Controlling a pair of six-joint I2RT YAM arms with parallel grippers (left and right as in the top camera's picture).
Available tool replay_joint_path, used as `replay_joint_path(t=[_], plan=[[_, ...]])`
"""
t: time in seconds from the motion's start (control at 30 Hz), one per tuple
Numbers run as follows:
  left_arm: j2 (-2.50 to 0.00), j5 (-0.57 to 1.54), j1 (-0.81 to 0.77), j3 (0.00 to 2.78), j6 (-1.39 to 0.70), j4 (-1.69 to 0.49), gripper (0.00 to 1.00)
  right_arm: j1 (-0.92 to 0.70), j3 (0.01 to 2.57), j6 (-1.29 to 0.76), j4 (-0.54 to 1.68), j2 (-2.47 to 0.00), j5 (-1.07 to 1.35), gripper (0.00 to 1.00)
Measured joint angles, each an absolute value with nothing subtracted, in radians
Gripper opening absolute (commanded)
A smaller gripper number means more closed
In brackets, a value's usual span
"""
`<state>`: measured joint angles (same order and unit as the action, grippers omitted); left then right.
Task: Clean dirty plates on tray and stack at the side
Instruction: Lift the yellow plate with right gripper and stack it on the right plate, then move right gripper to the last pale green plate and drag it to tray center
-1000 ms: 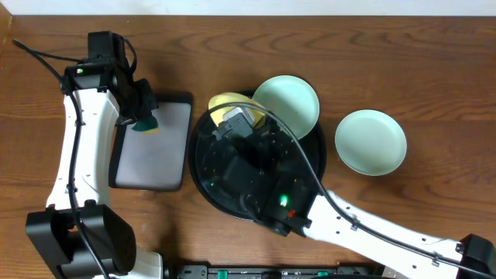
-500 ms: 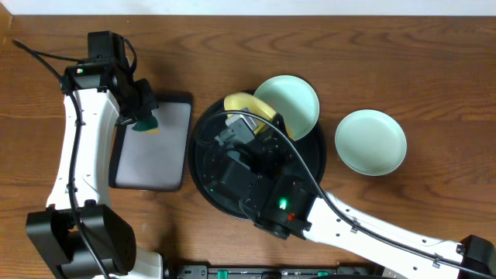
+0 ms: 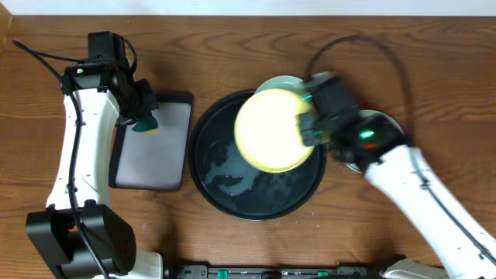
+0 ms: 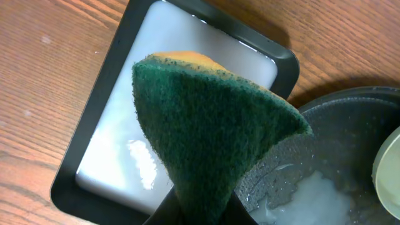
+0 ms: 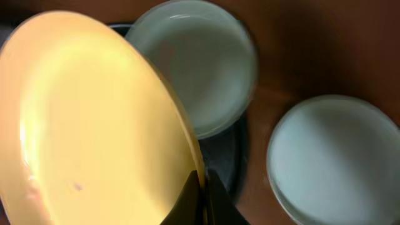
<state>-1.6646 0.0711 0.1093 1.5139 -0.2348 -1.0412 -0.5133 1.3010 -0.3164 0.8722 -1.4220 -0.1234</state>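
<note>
The brown wood-grain tabletop point(image 3: 232, 46) carries the large round black tray point(image 3: 232, 198), glossy and streaked with wet patches. To its left lies a smaller rectangular black tray point(image 3: 155, 159) with a pale, shiny inside. The pale yellow plate point(image 3: 271, 130) is round and shallow, its hollow face turned up towards the overhead camera, and it is a little blurred. I hold it over the far right part of the round tray. My right pincer point(image 5: 201, 194) is clamped tight on its right rim, so the plate reaches leftward away from my fingers and tilts across my wrist view. Behind it, one mint-green plate point(image 5: 200, 69) sits at the tray's far rim, mostly hidden from above by the yellow one. A second mint-green plate point(image 5: 337, 156) rests on the bare tabletop to the right of the tray, just under my right arm. My left pincer point(image 4: 200, 212) is closed on a green-faced sponge point(image 4: 206, 125) with an orange back, pinched to a fan over the rectangular tray's far left edge, well apart from the plates.
</note>
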Motion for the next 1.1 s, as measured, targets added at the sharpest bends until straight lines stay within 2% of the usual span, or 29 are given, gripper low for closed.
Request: replay_joint_path(t=[0.23,0.5,0.63,0.7,0.8,0.97,1.0,1.1], plan=[[-1.665,0.071,0.109,1.514,-0.235,-1.042,0.08,-0.12,1.303,-0.33,1.041,-1.385,-0.002,0.01],[-1.665,0.071,0.109,1.514,-0.235,-1.042,0.08,0.137,1.259,-0.331,1.085,-1.428,-0.08,0.01],[-1.665,0.071,0.109,1.514,-0.235,-1.042,0.08,0.182,1.191,-0.334,1.056,-1.477,-0.1,0.02],[-1.665,0.072,0.109,1.514,-0.235,-1.042,0.08,0.192,1.169,-0.335,1.035,-1.496,-0.105,0.08],[-1.665,0.071,0.109,1.514,-0.235,-1.041,0.08,0.198,1.163,-0.343,1.003,-1.531,-0.095,0.21],[-1.665,0.071,0.109,1.514,-0.235,-1.041,0.08,0.199,1.162,-0.332,0.96,-1.544,-0.062,0.34],[-1.665,0.071,0.109,1.514,-0.235,-1.042,0.08,0.199,1.162,-0.319,0.939,-1.544,-0.035,0.35],[-1.665,0.072,0.109,1.514,-0.235,-1.041,0.08,0.187,1.162,-0.275,0.85,-1.544,0.081,0.32]])
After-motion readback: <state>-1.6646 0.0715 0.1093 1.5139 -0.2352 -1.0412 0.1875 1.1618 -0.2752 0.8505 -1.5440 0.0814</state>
